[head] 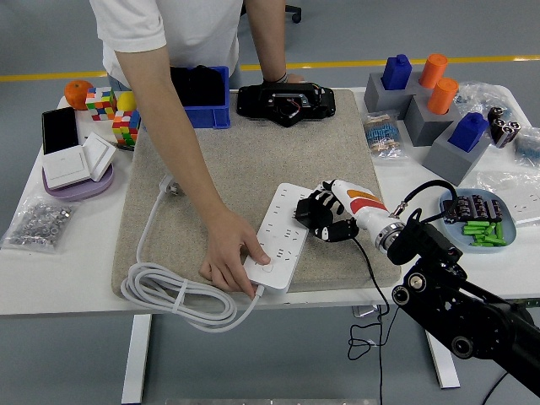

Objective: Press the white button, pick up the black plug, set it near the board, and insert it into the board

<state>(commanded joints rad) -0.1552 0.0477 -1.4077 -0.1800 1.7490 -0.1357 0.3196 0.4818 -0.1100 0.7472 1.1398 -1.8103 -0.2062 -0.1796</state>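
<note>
Nearby, green pieces (483, 233) in tray (506, 245)

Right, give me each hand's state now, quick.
Left hand: not in view.
Right hand: fingers curled around the black plug, beside the white power strip.

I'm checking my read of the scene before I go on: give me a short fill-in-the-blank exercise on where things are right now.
1. The person's hand holds down the near end of the white ____.
2. The right robot hand sits at the power strip's ____ edge.
3. The power strip lies on a ____ mat.
4. The coiled white cable lies at the mat's near-____ corner.

Missing words: power strip; right; beige; left
</note>
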